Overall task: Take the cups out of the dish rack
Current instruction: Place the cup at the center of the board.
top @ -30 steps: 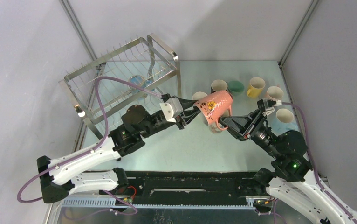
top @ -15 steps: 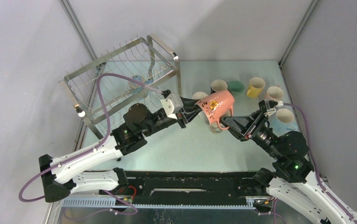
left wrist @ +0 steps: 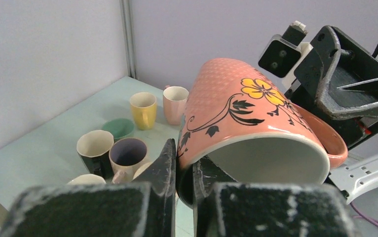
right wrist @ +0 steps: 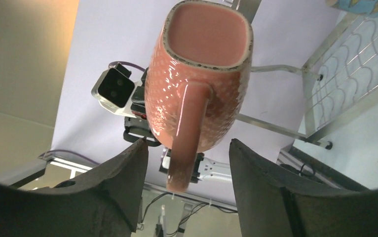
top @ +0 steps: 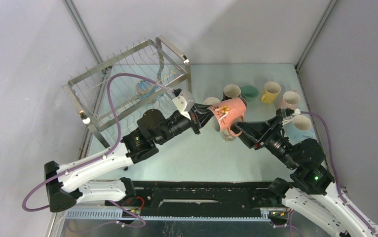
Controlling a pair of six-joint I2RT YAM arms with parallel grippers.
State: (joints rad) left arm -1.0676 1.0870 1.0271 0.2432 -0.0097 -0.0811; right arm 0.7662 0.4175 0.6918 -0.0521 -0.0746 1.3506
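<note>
Mid-handover: left gripper (left wrist: pixel 183 160) pinches the rim of the salmon floral mug (left wrist: pixel 246 113), held in the air on its side. Right gripper (right wrist: pixel 186 148) is spread, fingers either side of the handle, not gripping. Several unloaded cups (top: pixel 271 91) stand on the table (top: pixel 187 158) beyond and right of the left gripper. Behind it, the dish rack (top: pixel 123 81) holds one blue cup (top: pixel 145 88), possibly more that I can't make out. Nearly done.

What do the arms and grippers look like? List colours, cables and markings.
The left arm and right arm have white shells near the base, black joints, a looping purple cable each. The left gripper and right gripper are black, two-fingered.
</note>
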